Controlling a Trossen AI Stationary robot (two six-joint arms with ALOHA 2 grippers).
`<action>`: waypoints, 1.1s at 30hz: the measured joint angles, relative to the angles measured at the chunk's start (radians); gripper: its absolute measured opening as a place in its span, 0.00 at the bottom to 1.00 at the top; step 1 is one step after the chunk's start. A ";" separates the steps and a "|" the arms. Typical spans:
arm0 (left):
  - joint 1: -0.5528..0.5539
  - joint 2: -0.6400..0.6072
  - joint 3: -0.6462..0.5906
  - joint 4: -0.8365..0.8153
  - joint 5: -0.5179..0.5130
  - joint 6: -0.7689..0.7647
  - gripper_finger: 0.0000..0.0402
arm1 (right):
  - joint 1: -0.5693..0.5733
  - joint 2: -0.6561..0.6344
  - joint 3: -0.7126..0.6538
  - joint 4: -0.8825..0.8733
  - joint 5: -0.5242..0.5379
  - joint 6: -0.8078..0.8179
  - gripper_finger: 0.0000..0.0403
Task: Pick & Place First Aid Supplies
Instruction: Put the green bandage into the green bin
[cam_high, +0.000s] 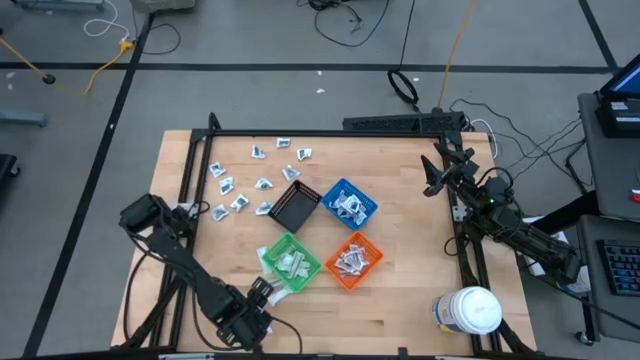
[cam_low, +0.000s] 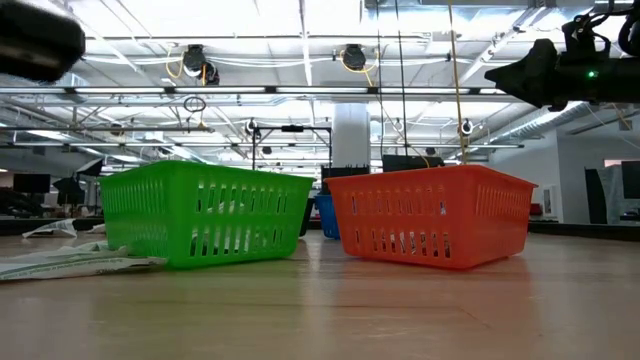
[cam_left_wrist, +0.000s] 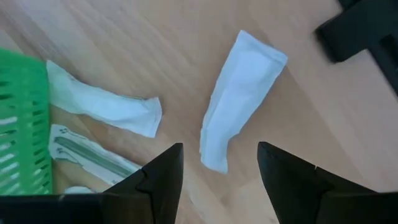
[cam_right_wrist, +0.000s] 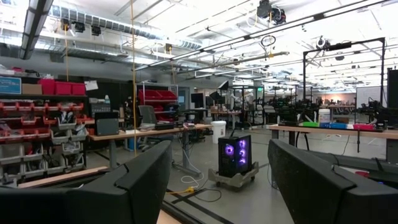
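Left gripper (cam_left_wrist: 217, 180): low at the table's near left, fingers spread wide, empty, poised above a white flat packet (cam_left_wrist: 239, 96) lying on bare wood.
Neighbouring packets: another white packet (cam_left_wrist: 102, 102) and a printed one (cam_left_wrist: 93, 155) lie just beside the green bin (cam_high: 291, 262); a descent off to that side could pinch two at once or knock the bin.
Grasp risk: the packet is thin and flat, so fingertips may slide over it or push it along the wood.
Loose supplies (cam_high: 255, 180): scattered at the far left of the table.
Right gripper (cam_right_wrist: 217, 180): raised at the far right, fingers apart, empty, idle.
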 joint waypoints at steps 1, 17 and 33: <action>0.003 0.000 -0.013 0.013 0.000 0.000 0.53 | 0.000 0.000 0.000 0.000 0.000 0.000 0.65; 0.010 0.000 -0.111 0.149 0.037 0.015 0.53 | 0.000 0.000 0.000 0.000 0.000 0.000 0.65; 0.011 0.000 -0.140 0.184 0.036 0.036 0.11 | 0.000 0.000 0.000 0.000 0.000 0.000 0.65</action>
